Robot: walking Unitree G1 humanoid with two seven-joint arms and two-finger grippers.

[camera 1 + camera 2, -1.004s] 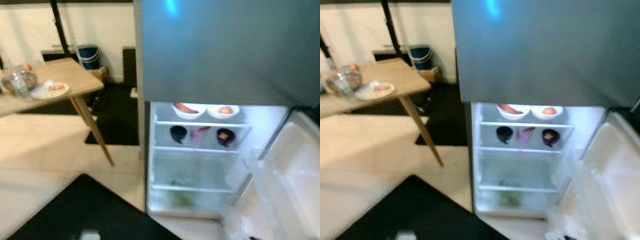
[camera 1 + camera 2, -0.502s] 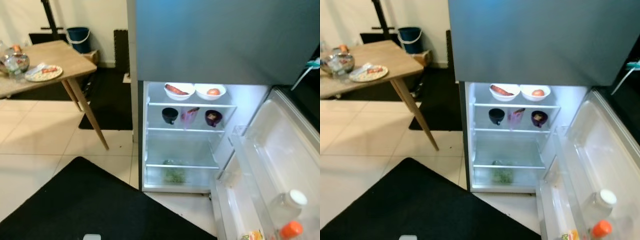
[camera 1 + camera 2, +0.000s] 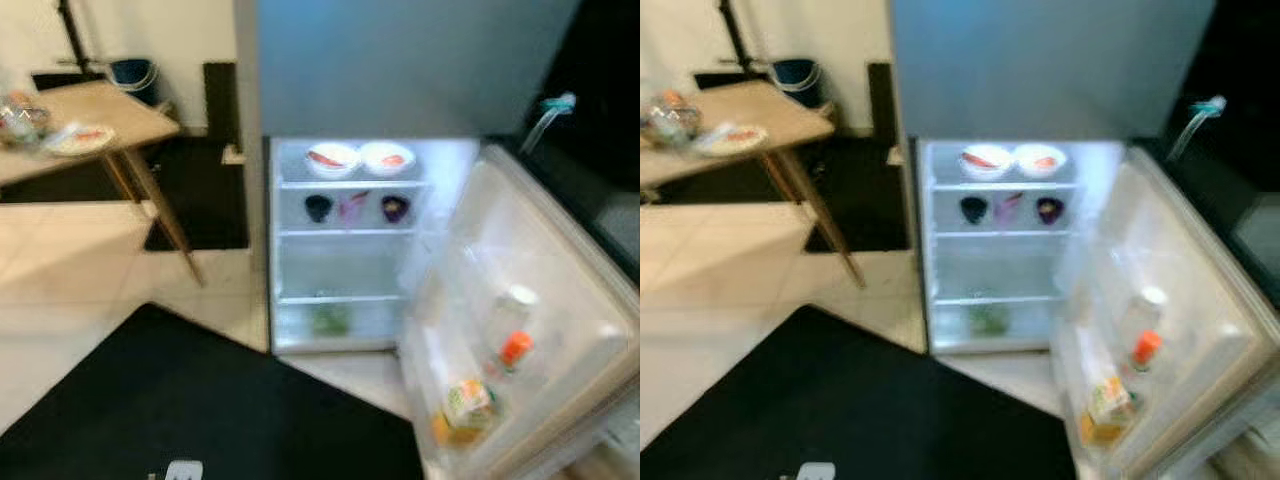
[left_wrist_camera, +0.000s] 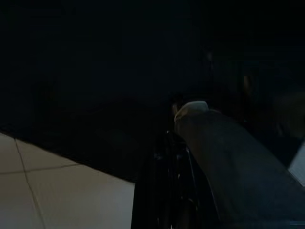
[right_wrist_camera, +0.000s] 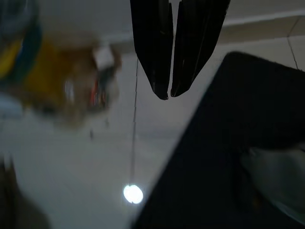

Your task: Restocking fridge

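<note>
View swung right; fridge door (image 3: 560,300) shelf cartons (image 3: 462,405) now visible.

The right gripper (image 5: 167,95) has two long black fingers (image 5: 151,43), glossy and flat-sided, each narrowing from a broad base to a rounded point (a thin pale streak of reflected light runs down the inner edges). The two tips lie almost together, with only a sliver of gap between them.

The left gripper (image 4: 174,157) sits in deep shade; its black fingers read as a dark, faintly shiny vertical mass with a few small glints, and their separation cannot be made out. Beside it runs a broad grey-silver limb section (image 4: 228,167), smooth and rounded, ending in a paler, cap-like edge.
</note>
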